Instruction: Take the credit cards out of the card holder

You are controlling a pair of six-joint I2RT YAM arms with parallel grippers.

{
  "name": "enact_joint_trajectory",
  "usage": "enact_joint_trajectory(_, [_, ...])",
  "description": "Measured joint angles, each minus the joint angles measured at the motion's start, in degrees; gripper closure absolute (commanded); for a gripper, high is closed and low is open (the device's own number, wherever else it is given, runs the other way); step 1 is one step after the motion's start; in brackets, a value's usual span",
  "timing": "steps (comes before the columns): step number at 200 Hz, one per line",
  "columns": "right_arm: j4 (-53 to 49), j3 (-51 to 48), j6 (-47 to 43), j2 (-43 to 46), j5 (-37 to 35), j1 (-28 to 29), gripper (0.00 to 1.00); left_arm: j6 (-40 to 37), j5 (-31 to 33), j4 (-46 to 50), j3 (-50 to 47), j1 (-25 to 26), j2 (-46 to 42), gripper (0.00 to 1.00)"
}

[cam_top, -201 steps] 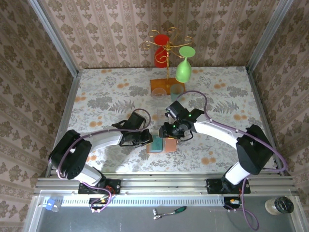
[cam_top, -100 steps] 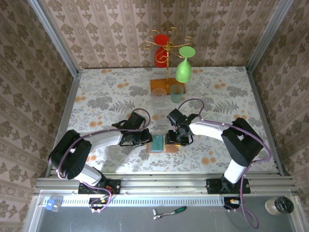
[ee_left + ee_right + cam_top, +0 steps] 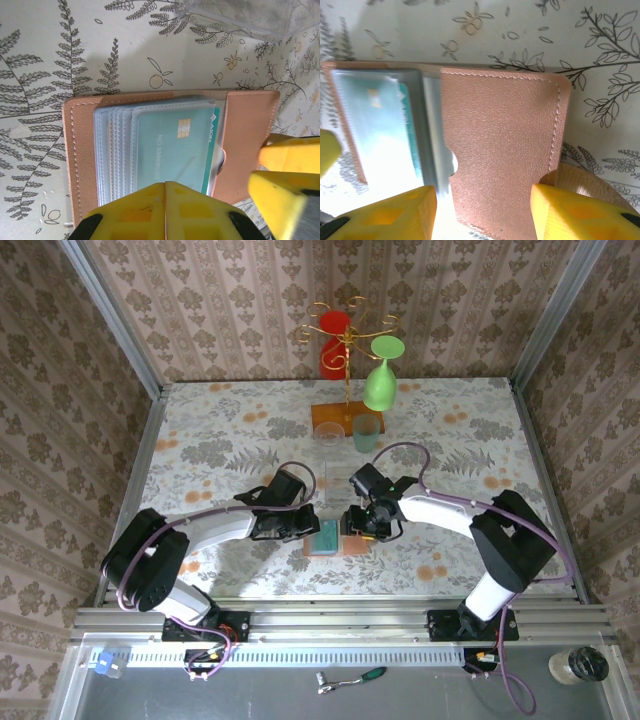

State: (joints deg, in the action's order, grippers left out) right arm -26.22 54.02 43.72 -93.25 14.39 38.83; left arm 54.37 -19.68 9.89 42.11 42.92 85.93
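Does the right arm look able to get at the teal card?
Probably yes: the card holder lies open, the teal card shows in its sleeve, and the open right gripper sits just beside it.

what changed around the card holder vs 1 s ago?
Right gripper shifted slightly toward the near edge, onto the card holder, jaws apart over its flap. Nothing taken or let go. Left gripper stays shut at the holder's edge; teal card unmoved in its sleeve.

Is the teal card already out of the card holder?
No: the teal card lies tucked in a clear sleeve inside the open card holder.
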Motion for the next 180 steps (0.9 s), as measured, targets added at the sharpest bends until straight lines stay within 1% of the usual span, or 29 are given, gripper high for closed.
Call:
enact_joint_trajectory(40, [6.21, -1.18, 1.55, 1.33, 4.07, 0.00, 0.48, 0.02, -0.22, -0.50, -0.02, 0.61, 0.96, 0.93])
enact_joint_trajectory(78, [11.19, -2.12, 3.23, 0.59, 7.98, 0.07, 0.52, 0.00, -0.15, -0.83, -0.02, 0.61, 1.36, 0.94])
enact_joint_trajectory(121, [15.63, -2.12, 3.78, -1.86, 10.99, 0.07, 0.64, -0.24, 0.26, 0.00, -0.02, 0.61, 2.51, 0.94])
enact_joint_trajectory(180, [17.73, -2.12, 4.09, -4.46, 13.14, 0.22, 0.65, -0.61, 0.28, 0.00, -0.02, 0.61, 2.54, 0.94])
